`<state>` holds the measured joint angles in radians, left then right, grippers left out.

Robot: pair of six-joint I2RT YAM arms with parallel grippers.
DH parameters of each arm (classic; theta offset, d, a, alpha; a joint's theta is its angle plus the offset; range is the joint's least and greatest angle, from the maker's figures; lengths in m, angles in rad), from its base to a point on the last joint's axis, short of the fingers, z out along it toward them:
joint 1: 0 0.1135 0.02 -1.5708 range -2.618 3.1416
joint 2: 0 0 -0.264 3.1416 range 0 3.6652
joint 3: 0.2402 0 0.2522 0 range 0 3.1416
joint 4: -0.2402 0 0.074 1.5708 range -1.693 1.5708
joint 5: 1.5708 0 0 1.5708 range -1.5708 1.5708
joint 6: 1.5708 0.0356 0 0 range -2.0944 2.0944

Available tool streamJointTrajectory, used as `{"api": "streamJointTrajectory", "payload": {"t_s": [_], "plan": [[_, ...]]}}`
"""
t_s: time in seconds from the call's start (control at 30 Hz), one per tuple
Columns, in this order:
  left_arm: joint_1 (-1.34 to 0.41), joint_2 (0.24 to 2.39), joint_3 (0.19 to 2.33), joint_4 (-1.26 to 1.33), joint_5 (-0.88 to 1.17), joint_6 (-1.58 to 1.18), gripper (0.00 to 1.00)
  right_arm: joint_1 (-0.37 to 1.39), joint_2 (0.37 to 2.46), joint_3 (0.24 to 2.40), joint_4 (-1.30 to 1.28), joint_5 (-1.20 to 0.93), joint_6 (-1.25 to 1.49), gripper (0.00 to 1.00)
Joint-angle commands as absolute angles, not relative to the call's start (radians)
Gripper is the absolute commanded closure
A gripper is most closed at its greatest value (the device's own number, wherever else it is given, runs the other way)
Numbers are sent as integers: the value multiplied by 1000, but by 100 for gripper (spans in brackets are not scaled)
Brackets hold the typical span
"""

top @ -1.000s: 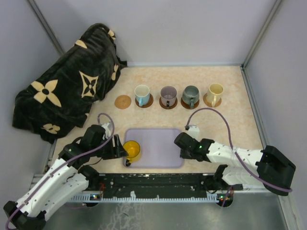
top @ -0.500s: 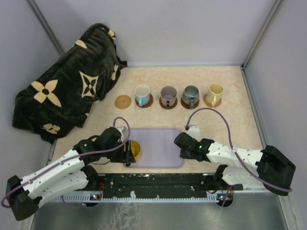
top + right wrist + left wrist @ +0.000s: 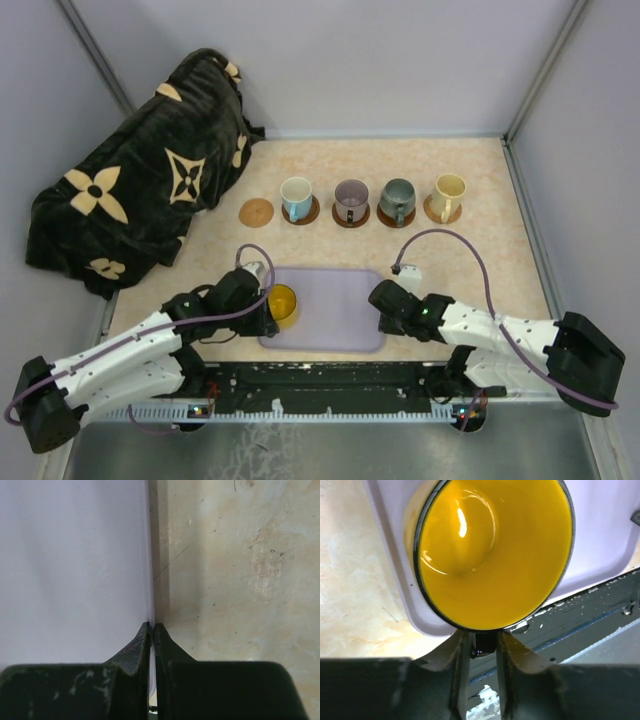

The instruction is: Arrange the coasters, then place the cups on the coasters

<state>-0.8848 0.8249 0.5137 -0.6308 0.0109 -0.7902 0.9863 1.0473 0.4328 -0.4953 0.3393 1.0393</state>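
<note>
The yellow cup (image 3: pixel 282 303) stands upright at the left end of the lavender tray (image 3: pixel 335 318), and its dark handle (image 3: pixel 483 647) lies between the fingers of the left end effector (image 3: pixel 483 639), which seems clamped on it (the contact sits in shadow). The right end effector (image 3: pixel 151 626) is closed on the tray's right edge. At the back of the counter (image 3: pixel 490 250), four cups (image 3: pixel 351 199) sit on coasters (image 3: pixel 311 214), with a fifth coaster (image 3: pixel 257 212) bare at the row's left.
</note>
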Motion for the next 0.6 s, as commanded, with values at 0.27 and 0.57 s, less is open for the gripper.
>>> {"api": "streamJointTrajectory", "payload": {"t_s": [0.27, 0.57], "plan": [[-936, 897, 502, -558, -130, -793, 100, 993, 1041, 418, -567, 358, 1057, 99], [-983, 972, 667, -555, -242, -719, 100, 992, 1027, 417, -571, 365, 1059, 68]]}}
